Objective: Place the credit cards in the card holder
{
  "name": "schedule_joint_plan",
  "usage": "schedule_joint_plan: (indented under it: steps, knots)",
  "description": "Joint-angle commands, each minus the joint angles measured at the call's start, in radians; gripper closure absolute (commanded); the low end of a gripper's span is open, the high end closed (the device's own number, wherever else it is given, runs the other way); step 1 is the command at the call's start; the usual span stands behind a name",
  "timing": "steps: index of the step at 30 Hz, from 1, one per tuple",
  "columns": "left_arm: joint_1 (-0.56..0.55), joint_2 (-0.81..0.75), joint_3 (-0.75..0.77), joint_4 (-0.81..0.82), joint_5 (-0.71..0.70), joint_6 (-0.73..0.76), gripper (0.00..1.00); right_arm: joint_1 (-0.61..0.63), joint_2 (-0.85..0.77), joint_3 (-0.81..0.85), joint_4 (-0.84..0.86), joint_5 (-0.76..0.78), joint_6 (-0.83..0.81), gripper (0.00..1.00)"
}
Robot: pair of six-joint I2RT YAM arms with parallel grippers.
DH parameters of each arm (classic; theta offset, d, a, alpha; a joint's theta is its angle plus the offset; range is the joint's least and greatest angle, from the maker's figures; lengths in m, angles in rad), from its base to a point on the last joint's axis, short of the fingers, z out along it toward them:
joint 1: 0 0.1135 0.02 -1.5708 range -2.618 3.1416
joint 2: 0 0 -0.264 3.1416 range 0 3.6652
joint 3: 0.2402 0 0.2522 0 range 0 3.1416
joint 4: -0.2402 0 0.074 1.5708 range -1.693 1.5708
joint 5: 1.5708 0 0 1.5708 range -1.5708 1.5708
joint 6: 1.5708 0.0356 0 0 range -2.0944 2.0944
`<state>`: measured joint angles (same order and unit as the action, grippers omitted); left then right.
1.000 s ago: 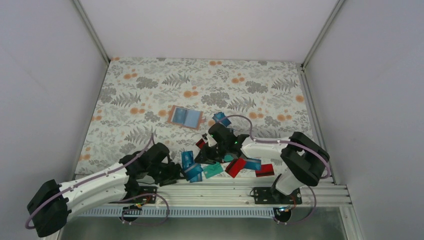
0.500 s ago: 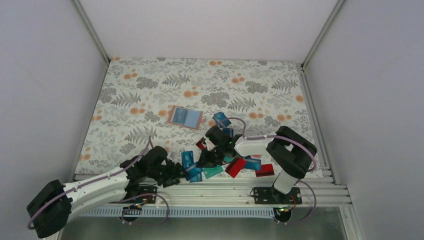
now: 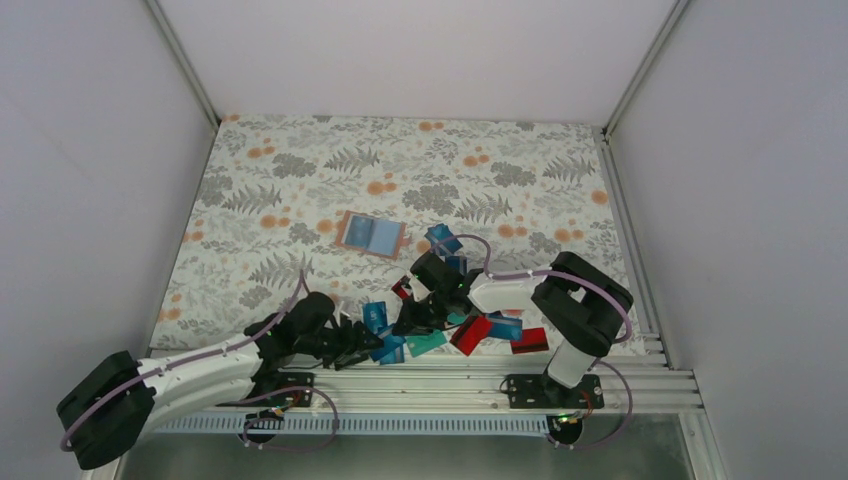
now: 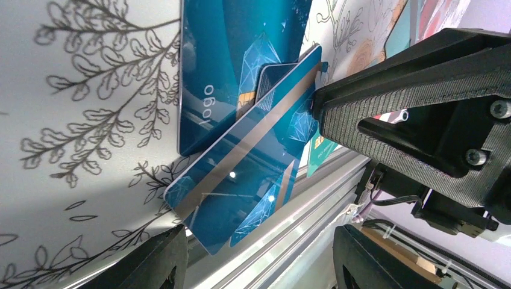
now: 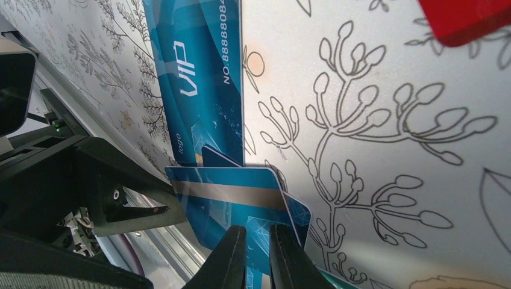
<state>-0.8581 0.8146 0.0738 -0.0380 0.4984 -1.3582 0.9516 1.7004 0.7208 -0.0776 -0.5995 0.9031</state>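
L gripper [image 4: 259,244] spread wide, blue credit cards [image 4: 241,162] betw. its fingers. R gripper [image 5: 258,241] pressed nearly together at a card's edge.

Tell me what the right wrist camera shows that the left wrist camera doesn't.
Only the right wrist view: the corner of a red card, and the VIP lettering and number on the long blue card. Only the left wrist view: the right gripper from outside, its tip at the striped blue card, with wiring below it. Both: that long blue card with its logo print, the striped blue card lying across its end, and the floral cloth.
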Motion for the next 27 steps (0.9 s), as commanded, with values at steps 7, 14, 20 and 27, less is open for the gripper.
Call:
schedule_joint_plan:
  steps: [7, 14, 20, 27]
  knots:
    - [0.004, 0.025, 0.038, 0.074, -0.010, -0.004, 0.45, 0.009, 0.039, -0.028, -0.060, 0.051, -0.031, 0.90]
    - [0.001, 0.011, 0.078, 0.034, -0.036, 0.021, 0.52, 0.009, 0.042, -0.029, -0.060, 0.053, -0.032, 0.90]
    - [0.002, 0.007, 0.076, 0.061, -0.047, 0.019, 0.57, 0.009, 0.040, -0.029, -0.064, 0.056, -0.032, 0.90]
    - [0.002, -0.019, 0.073, 0.083, -0.084, 0.012, 0.64, 0.009, 0.032, -0.025, -0.071, 0.058, -0.029, 0.91]
